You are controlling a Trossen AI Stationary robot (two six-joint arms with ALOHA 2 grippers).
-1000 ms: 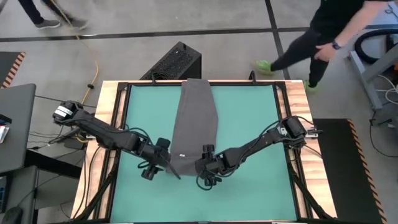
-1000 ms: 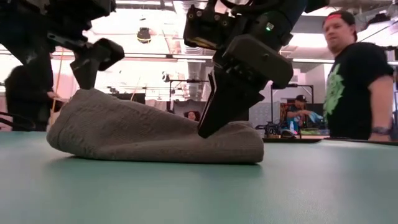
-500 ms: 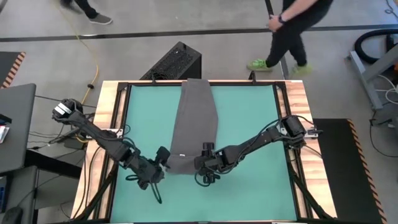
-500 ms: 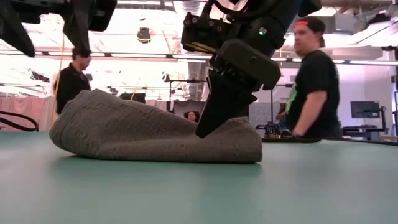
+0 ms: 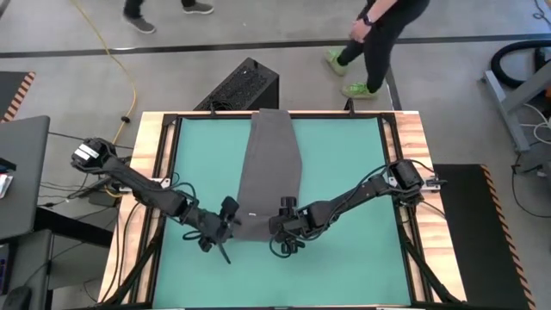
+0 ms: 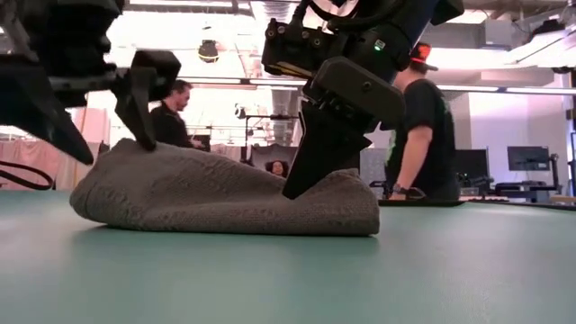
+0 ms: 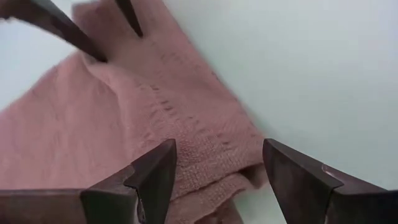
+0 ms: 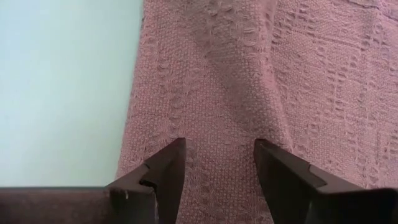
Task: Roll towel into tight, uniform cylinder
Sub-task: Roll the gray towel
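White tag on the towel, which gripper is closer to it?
Left. The left gripper is at the towel's near corner, just beside the tag. The right gripper presses the opposite near corner, farther from the tag.

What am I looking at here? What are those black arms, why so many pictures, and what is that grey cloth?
It is a robot with two dark arms, each ending in a two-finger claw. One camera looks down from above, one looks level across the table, and one rides on each wrist. On the teal mat lies a long grey towel, its near end bunched up to start a roll. The left claw is open at that end's corner. The right claw presses down on the same end, fingers apart, gripping nothing. People walk behind.
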